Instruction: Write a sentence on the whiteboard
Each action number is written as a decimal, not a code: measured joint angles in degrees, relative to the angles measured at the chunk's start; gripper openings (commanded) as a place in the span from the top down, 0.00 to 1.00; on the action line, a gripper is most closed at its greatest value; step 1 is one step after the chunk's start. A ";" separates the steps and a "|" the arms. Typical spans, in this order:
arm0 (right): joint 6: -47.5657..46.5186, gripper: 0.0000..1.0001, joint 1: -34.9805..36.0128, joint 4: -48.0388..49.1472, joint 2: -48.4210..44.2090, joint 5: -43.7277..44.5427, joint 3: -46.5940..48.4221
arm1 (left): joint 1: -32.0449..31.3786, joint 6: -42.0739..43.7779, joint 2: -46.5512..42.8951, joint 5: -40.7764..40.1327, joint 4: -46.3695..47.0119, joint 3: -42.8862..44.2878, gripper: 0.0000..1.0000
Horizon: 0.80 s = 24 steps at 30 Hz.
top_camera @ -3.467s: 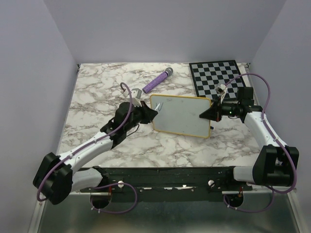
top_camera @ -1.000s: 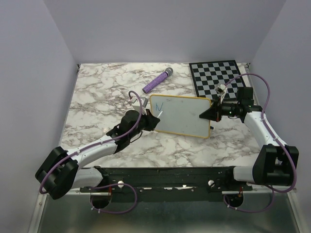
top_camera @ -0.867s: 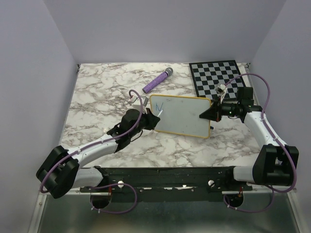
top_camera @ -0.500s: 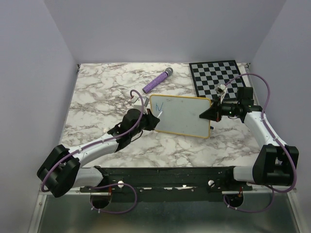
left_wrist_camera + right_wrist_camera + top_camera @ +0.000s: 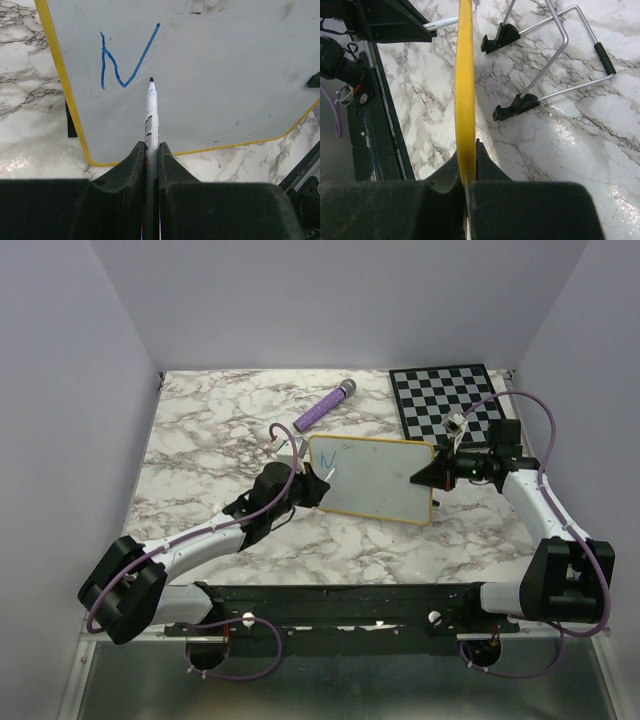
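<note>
Where the yellow-framed whiteboard (image 5: 372, 478) ends just left of my left gripper (image 5: 151, 150), bare marble table (image 5: 200, 440) lies open; ahead of the fingertips I see smooth white surface. My left arm reaches low and forward, clenched on a slim white marker (image 5: 151, 107), its blue tip beside the lower point of the sentence (image 5: 125, 57), a lone blue N. My right gripper (image 5: 466, 155), elbow bent, pinches the board's right rim edge-on; a wire stand (image 5: 555, 55) with black feet sits beyond.

Robot lab test cell, inferred from: marble-print table (image 5: 200, 430) enclosed by plain lilac walls (image 5: 330, 300); left arm (image 5: 190, 545), right arm (image 5: 535, 505) bolted to black rail (image 5: 340, 598) at near edge; purple cables (image 5: 551, 440) routed along both.
</note>
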 measured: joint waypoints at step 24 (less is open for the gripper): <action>0.11 0.99 -0.11 -0.17 0.26 0.02 0.00 | 0.00 0.02 1.68 0.37 -0.07 1.42 1.00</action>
